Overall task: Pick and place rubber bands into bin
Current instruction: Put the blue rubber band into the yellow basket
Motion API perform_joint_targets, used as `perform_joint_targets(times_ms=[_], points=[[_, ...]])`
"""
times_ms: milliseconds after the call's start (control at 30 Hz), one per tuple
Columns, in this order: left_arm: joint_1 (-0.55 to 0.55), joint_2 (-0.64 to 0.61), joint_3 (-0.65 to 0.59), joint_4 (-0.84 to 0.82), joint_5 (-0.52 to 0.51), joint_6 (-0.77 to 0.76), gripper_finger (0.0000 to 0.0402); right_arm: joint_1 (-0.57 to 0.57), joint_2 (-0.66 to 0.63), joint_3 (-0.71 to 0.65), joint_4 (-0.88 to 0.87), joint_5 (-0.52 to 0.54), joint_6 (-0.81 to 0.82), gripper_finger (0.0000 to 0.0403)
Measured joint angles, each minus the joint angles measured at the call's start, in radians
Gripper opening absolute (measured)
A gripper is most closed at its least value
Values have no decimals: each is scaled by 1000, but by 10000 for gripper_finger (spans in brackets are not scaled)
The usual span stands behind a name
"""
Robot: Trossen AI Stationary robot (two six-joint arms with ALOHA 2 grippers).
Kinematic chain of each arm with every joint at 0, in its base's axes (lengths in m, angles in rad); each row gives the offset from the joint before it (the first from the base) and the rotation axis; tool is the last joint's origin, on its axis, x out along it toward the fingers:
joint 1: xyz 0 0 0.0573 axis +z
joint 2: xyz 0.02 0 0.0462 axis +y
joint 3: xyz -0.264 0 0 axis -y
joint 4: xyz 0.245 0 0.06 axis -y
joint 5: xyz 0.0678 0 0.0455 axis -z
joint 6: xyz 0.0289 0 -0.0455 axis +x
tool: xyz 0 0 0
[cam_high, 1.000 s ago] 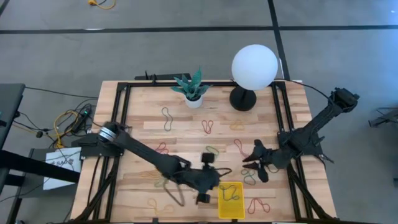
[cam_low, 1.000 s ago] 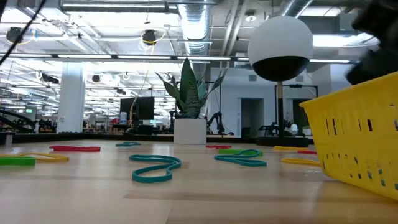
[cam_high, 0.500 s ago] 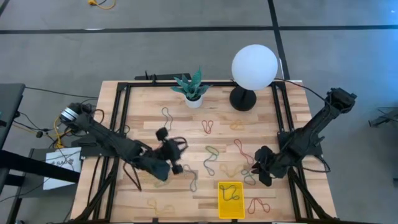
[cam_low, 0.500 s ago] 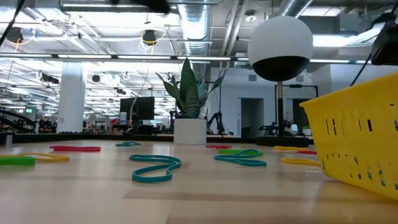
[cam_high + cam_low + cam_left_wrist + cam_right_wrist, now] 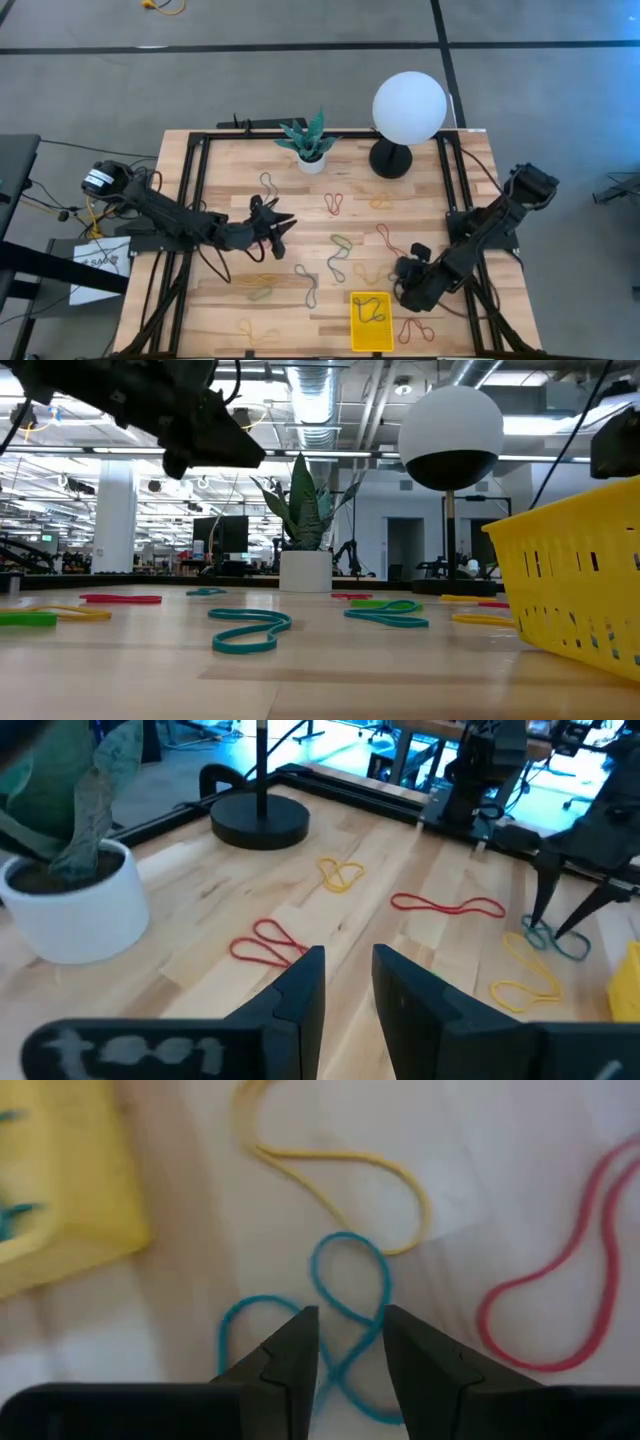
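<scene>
Right wrist view: right pincer [image 5: 345, 1342] parted, straddling a teal rubber band [image 5: 345, 1295]; left pincer [image 5: 348, 982] parted, empty.

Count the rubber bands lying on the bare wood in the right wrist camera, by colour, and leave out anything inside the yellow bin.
Thin yellow rubber band loop: 1
Thin blue figure-eight rubber band: 1
Thin red rubber band loop: 1
Total: 3
</scene>
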Motion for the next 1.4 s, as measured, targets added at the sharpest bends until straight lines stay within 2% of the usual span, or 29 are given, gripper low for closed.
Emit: perform_joint_targets(times_ms=[233, 333, 500, 733, 900, 1000, 1167, 1300, 1400], points=[[15, 0, 46, 6, 66, 118, 75, -7, 69, 10, -30, 24, 73, 102], [16, 0, 60, 6, 84, 160, 75, -8, 73, 10, -25, 24, 88, 80], [16, 0, 69, 5, 86, 215, 75, 1, 60, 4, -23, 23, 127, 10], [16, 0, 70, 14, 81, 238, 75, 29, -18, 74, -64, 13, 102, 4], [27, 0, 70, 38, 78, 242, 75, 56, -122, 148, -71, 208, -27, 2], [40, 0, 70, 39, 85, 242, 75, 58, -171, 161, 18, 282, -152, 1], [53, 1, 70, 16, 86, 243, 75, 43, -170, 161, 264, 205, -377, 1], [63, 1, 70, 16, 111, 242, 75, 16, -114, 161, 394, 76, -429, 1], [70, 1, 70, 16, 153, 242, 75, -4, -67, 162, 424, 30, -423, 1]])
